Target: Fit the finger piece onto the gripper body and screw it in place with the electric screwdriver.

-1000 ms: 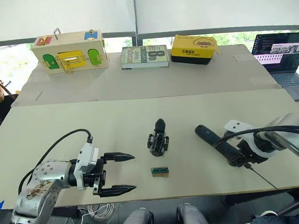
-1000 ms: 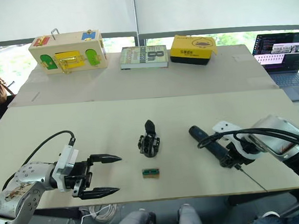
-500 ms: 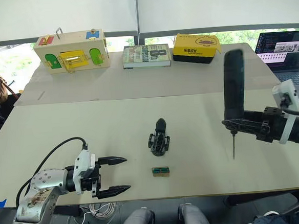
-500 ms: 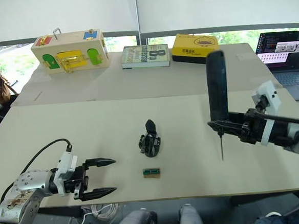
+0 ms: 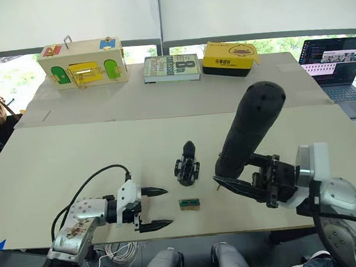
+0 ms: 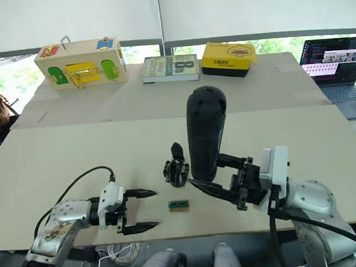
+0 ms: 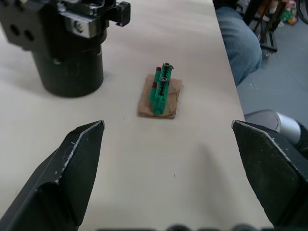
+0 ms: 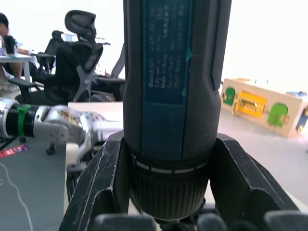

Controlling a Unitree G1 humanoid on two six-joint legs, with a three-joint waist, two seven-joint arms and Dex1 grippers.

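Observation:
The gripper body (image 5: 188, 169) sits at mid-table, a chunky black block. A dark tapered finger piece (image 5: 189, 149) stands up from its far end; I cannot tell if it is seated. My right gripper (image 5: 246, 187) is shut on the electric screwdriver (image 5: 251, 131), gripping its lower end. The thick black cylinder tilts up just right of the gripper body, rounded end high and bit mostly hidden. In the right wrist view the screwdriver (image 8: 175, 96) rises between the fingers (image 8: 101, 187). My left gripper (image 5: 162, 206) is open, low over the table, left of a small green-topped tan block (image 7: 161, 94).
A wooden latch box (image 5: 84, 62), a book (image 5: 171, 68) and a yellow box (image 5: 231, 57) line the far table. A laptop (image 5: 335, 61) stands at the far right. The near table edge runs just under both grippers. A person's leg (image 7: 238, 38) shows beyond the table edge.
My right arm lifted the screwdriver off the table, then swung it left from the right side to just beside the gripper body. My left gripper slid right, closer to the green-topped block.

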